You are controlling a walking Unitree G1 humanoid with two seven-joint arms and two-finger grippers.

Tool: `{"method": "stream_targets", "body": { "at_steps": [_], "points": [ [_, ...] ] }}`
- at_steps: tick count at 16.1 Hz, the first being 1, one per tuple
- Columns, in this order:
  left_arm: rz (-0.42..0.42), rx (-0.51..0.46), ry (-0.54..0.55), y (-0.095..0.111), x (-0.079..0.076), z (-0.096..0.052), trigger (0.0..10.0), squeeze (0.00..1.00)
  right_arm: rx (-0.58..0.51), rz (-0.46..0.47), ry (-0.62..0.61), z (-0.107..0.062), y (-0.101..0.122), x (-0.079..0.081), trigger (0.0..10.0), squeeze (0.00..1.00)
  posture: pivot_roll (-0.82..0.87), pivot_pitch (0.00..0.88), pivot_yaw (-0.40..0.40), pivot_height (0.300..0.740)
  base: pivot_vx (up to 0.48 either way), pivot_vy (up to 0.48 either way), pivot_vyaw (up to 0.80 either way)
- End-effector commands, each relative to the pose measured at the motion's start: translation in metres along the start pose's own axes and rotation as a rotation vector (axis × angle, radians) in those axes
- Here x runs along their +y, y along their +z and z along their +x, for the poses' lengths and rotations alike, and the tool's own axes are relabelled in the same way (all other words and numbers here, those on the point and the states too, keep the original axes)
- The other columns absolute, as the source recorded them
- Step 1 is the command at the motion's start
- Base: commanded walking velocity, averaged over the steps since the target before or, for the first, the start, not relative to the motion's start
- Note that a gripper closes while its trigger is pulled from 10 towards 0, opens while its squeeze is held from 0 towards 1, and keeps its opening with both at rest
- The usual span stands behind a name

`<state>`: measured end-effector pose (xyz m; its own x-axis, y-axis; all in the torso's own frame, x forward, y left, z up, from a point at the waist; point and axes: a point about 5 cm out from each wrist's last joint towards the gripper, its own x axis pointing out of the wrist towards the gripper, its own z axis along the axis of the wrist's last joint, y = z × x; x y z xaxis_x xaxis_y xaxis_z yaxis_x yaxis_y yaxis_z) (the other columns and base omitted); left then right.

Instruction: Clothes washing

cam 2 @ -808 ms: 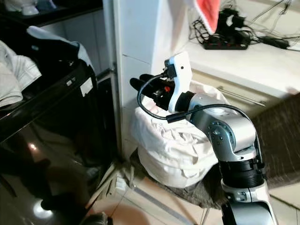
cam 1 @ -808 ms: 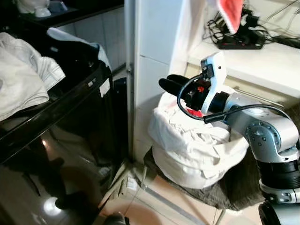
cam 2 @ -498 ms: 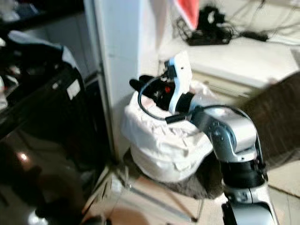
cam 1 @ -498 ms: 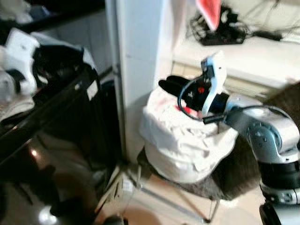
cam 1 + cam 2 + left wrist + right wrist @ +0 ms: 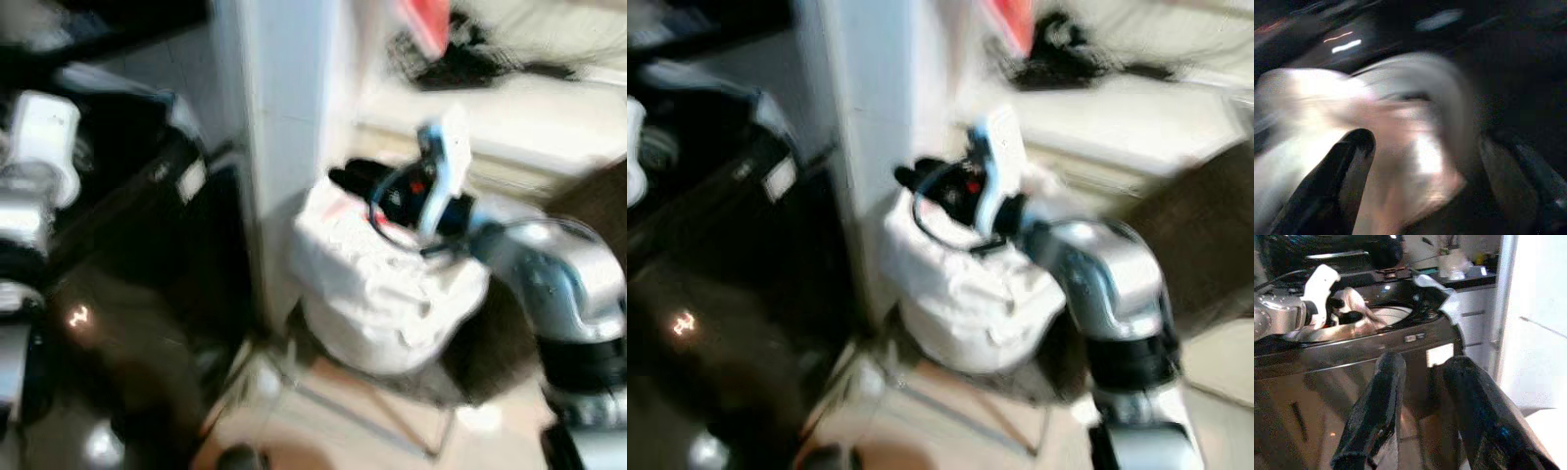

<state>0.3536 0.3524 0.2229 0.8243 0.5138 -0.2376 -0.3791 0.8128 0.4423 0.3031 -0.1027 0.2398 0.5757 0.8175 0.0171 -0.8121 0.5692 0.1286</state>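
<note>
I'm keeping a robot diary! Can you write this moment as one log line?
left gripper: over washer, pale cloth between its jaws | right gripper: above white laundry bundle, jaws open, empty | head views blurred

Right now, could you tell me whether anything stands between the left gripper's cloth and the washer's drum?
Nothing visible does. The left gripper sits over the open top of the black washing machine, with the pale cloth between its fingers just above the drum's rim. The right gripper hangs idle above the white laundry bag.

No legible text; white label on washing machine (image 5: 1440, 354) front blurred, unreadable.
</note>
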Motion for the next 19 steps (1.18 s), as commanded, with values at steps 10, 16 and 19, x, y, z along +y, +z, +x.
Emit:
{"method": "stream_targets", "body": {
  "at_steps": [10, 16, 19],
  "points": [
    [-0.332, -0.551, -0.578, 0.037, -0.115, -0.074, 10.0, 0.00, -0.035, -0.096, -0.322, -0.010, -0.008, -0.020, 10.0, 0.00, 0.05, 0.000, -0.034, 0.740, 0.000, 0.000, 0.00],
    [-0.304, -0.552, -0.679, 0.007, -0.166, -0.121, 10.0, 0.00, 0.063, -0.137, -0.613, -0.033, -0.053, -0.030, 10.0, 0.00, 0.03, 0.000, -0.024, 0.740, 0.000, 0.000, 0.00],
    [-0.292, -0.545, -0.671, 0.009, -0.166, -0.123, 10.0, 0.00, 0.080, -0.144, -0.611, -0.034, -0.059, -0.027, 10.0, 0.00, 0.01, 0.000, -0.008, 0.740, 0.266, 0.000, 0.53]
  ]
}}
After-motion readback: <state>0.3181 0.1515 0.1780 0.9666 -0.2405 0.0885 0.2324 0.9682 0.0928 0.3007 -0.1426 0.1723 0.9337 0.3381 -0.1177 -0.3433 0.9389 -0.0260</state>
